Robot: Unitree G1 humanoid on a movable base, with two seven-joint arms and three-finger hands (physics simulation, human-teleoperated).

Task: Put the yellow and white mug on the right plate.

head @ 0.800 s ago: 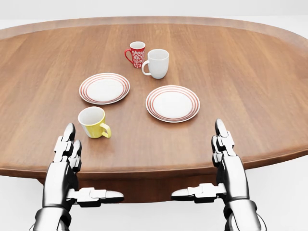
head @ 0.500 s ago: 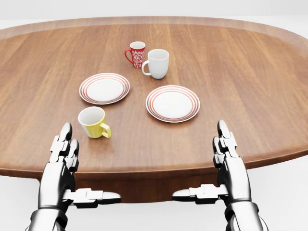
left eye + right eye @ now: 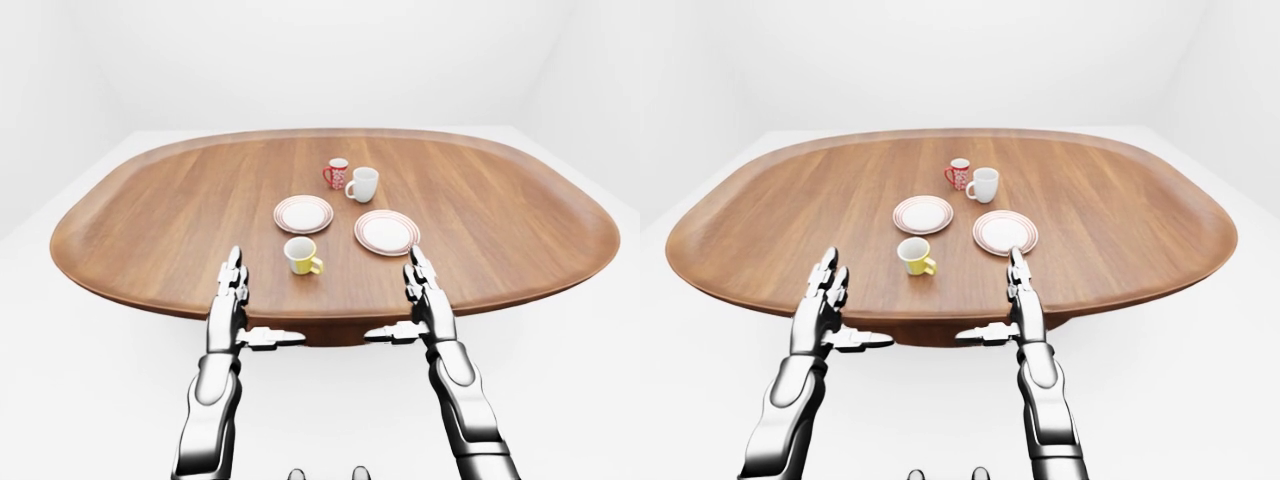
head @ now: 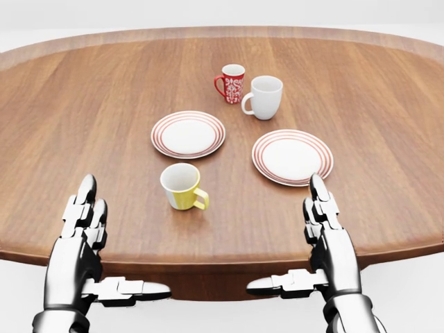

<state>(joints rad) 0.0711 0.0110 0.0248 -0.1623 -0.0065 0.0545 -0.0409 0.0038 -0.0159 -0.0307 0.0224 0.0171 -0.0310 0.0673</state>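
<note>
While both hands hang at the bottom of the head view, nothing on the table (image 4: 83, 90) is being touched. Left hand (image 4: 80, 243) is spread wide, fingers pointing up the picture, thumb stuck out sideways toward the middle, holding nothing. Right hand (image 4: 326, 239) mirrors it, fingers apart, thumb out to the left, empty as well. Both sit over the table's near edge.

And there's the yellow and white mug (image 4: 182, 186), upright on the wood, handle poking to the lower right in the head view, between the two hands and a little above them. Right plate (image 4: 292, 157), white with red rings, lies up and right of that mug, well apart from it, just above the right hand's fingertips. Its twin, the left plate (image 4: 188, 134), sits just above the yellow mug. Higher still stand a red patterned mug (image 4: 232, 82) and a white mug (image 4: 264, 96), very close together, though whether they actually touch is hard to call from here.
</note>
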